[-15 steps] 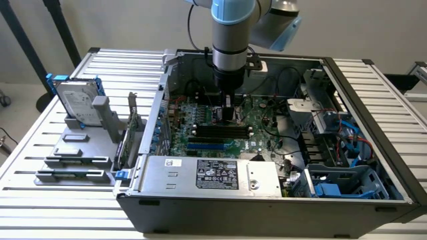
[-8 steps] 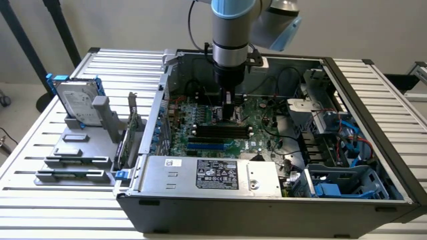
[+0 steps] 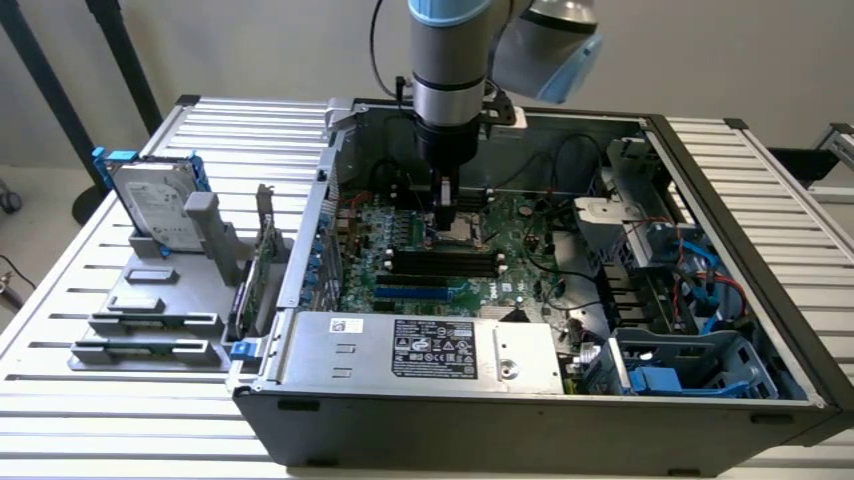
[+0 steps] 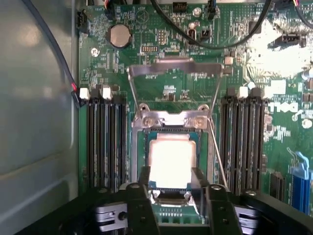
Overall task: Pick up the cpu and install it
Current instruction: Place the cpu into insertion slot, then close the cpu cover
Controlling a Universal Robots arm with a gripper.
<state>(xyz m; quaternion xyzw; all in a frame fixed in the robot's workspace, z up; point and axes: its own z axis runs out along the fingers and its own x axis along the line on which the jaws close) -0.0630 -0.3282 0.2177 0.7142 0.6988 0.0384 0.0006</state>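
Note:
The cpu point(image 4: 170, 161), a small square chip with a bright metal top, lies flat in the socket point(image 4: 138, 147) on the green motherboard point(image 4: 161, 49). My gripper point(image 4: 171, 188) reaches down over it, and its two dark fingertips point(image 4: 145, 177) hover apart over the chip's opposite sides at its near edge. In the exterior view the gripper point(image 3: 447, 215) hangs straight down inside the open computer case point(image 3: 534, 400), with its tips at the socket in the middle of the board.
The socket's metal load plate point(image 4: 173, 68) stands flipped open beyond the chip, with a thin lever wire point(image 4: 217, 152) beside it. Dark memory slots point(image 4: 105, 142) flank the socket. Black cables point(image 4: 215, 41) cross the board. A hard drive point(image 3: 154, 205) stands on a grey tray point(image 3: 147, 320) outside the case.

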